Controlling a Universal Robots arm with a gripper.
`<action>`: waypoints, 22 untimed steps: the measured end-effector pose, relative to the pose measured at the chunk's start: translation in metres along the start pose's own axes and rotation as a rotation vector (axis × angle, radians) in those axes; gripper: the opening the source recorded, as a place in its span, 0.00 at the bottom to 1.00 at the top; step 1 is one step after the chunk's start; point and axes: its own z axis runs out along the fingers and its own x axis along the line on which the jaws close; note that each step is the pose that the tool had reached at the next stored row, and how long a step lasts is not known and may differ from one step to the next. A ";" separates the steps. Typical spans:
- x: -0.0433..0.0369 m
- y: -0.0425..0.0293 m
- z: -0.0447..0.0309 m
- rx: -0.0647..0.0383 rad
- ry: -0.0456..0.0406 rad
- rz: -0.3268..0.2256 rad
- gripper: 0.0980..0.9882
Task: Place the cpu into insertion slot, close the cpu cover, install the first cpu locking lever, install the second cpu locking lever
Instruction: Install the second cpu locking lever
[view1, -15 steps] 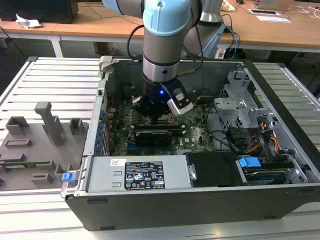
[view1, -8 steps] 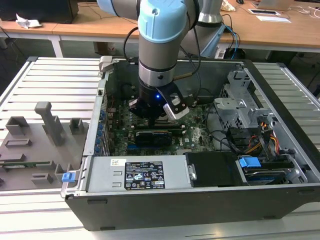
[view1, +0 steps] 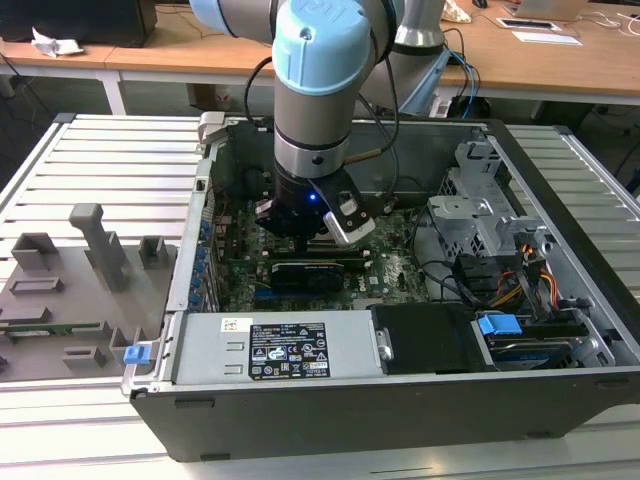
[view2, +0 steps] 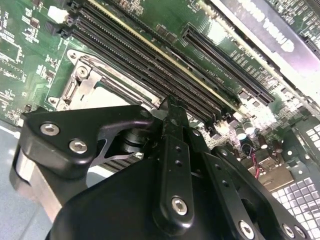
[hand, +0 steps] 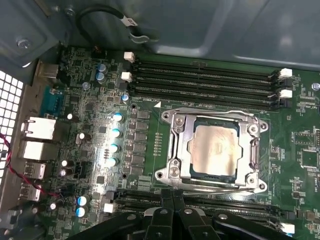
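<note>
Gripper (view2: 172, 112) (black) over cpu cover (view2: 92, 82), beside memory slots (view2: 150, 60)

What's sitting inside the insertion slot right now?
In the first wrist view the cpu lies in the insertion slot, its silver top showing through the cpu cover window. The contacts underneath are covered.

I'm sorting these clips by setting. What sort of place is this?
Probably a robotics lab or test workshop: an open computer case sits on a slatted metal workbench, the arm's gripper hangs over the motherboard by the cpu, and wooden desks stand behind.
</note>
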 end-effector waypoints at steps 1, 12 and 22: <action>0.0003 -0.0002 0.0010 -0.007 -0.0008 0.000 0.01; 0.0066 -0.0023 0.0111 -0.050 -0.0051 -0.001 0.01; 0.0091 -0.0025 0.0161 -0.080 -0.0081 -0.001 0.01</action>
